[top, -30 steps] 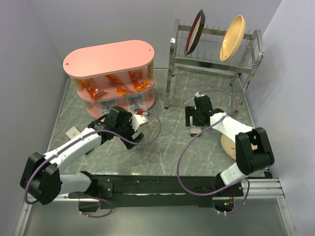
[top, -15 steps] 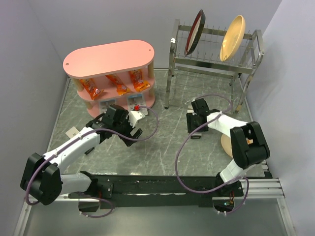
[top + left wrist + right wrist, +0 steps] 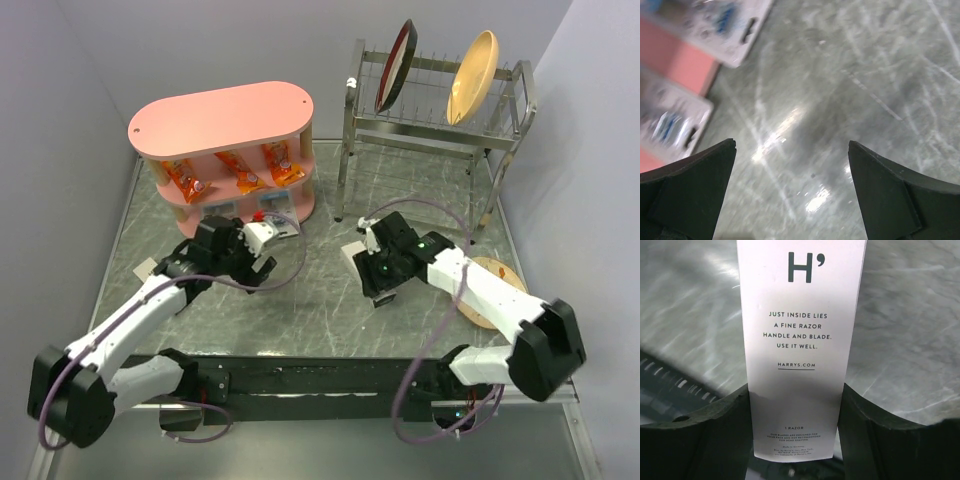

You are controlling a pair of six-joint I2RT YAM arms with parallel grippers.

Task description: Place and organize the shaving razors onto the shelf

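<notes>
Nearer table (image 3: 320, 310) centre than before, right jaws tight on white razor box (image 3: 800, 340); left jaws wide, empty.

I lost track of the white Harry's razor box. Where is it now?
The white Harry's razor box is clamped in the right claw; in the top view that claw is right of the pink shelf, in front of the dish rack.

Top view looks down from high, 2 wrist views near table (image 3: 325, 305)

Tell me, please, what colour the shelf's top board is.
The shelf is pink; clearest in top external.
</notes>
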